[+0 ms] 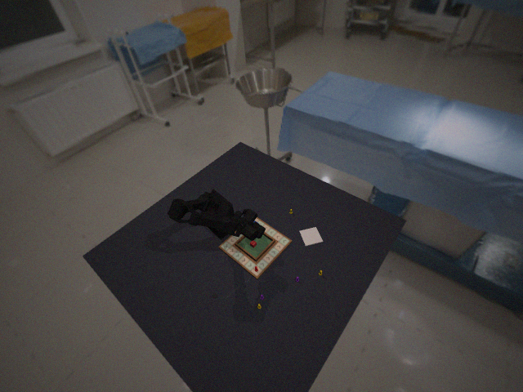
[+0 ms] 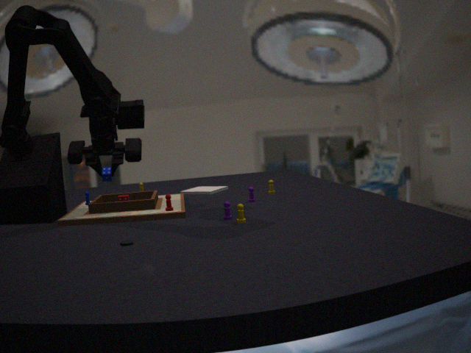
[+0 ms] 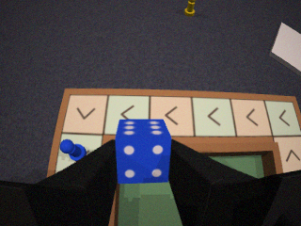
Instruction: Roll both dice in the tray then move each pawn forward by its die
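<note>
My gripper is shut on the blue die and holds it above the tray. In the wrist view this die shows four pips on the side facing the camera. The red die lies in the green-floored tray; its top number is too small to read. The red pawn stands on a corner square of the board. The blue pawn stands on a square beside the tray, next to a corner square.
Yellow pawns and purple pawns stand on the dark table off the board. A white square pad lies beyond the board. A small dark disc lies in front of it.
</note>
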You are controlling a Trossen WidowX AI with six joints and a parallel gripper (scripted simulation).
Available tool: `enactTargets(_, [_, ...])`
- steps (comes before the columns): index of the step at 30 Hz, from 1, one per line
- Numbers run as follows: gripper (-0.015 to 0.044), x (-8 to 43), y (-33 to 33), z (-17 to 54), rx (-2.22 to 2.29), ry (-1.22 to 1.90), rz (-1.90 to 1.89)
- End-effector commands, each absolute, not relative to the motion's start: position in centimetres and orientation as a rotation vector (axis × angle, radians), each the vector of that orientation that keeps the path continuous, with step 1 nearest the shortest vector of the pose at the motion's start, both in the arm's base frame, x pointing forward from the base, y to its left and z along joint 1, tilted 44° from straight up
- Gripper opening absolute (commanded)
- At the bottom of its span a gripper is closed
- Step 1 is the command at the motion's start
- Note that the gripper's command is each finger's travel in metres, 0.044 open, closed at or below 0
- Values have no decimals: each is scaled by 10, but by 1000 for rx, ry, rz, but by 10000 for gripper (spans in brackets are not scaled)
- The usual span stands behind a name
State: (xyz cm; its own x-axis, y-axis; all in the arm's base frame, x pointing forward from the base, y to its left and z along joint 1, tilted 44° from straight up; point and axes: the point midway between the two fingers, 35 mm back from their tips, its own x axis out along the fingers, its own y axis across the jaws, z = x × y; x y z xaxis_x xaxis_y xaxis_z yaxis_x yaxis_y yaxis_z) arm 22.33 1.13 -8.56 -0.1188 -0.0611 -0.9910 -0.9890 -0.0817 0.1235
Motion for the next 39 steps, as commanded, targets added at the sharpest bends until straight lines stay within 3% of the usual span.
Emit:
enactTargets(1, [0,223,11,-84,-1203,1167,1368])
enactTargets(10, [0,240,16,-40,-1196,1144,1370])
enactTargets(31, [0,237,15,-42,-1195,1150,1365])
enactTargets(39, [210,237,15,-42,-1195,1150,1365])
